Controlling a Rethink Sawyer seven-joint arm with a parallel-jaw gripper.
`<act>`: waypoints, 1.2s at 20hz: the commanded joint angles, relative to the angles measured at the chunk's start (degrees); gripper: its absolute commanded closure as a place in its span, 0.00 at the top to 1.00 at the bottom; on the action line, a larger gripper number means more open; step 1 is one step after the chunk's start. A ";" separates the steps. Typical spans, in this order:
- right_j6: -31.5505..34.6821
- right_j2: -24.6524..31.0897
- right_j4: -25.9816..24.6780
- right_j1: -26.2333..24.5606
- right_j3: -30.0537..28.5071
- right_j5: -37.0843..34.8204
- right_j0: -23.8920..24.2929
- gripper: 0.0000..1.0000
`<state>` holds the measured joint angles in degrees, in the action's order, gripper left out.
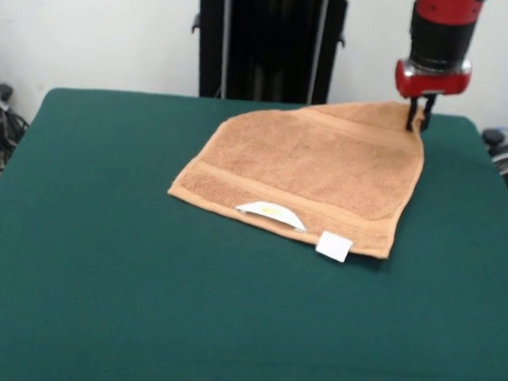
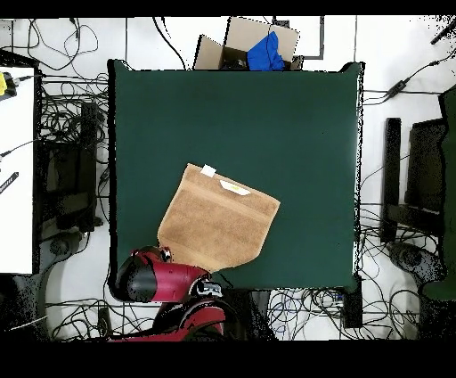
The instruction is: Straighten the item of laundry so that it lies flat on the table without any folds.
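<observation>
The light orange-brown towel lies on the dark green table, towards its far right part. Its near edge carries a small white tag and a white label. The far left part looks folded in, giving a slanted edge. My gripper stands at the towel's far right corner, shut on that corner and holding it slightly raised. In the overhead view the towel lies near the table's bottom left edge, and the red arm covers the gripper.
The black pedestal stands behind the table's far edge. A cardboard box with blue cloth sits beyond the opposite edge. Cables and dark equipment lie on the floor at both sides.
</observation>
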<state>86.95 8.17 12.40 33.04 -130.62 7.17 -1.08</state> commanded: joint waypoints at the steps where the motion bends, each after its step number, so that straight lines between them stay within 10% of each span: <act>1: 12.54 -0.75 0.38 1.19 -0.99 -2.24 -0.63 0.00; 15: 12.33 -1.97 0.12 1.26 -1.48 -1.70 -0.52 0.00; 16: 12.30 -2.09 0.20 1.24 -1.43 -1.67 -0.60 1.00; 24: 12.08 -2.69 0.53 1.38 -1.17 -1.82 -0.93 1.00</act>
<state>86.95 7.58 12.36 35.05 -131.92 7.15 -1.11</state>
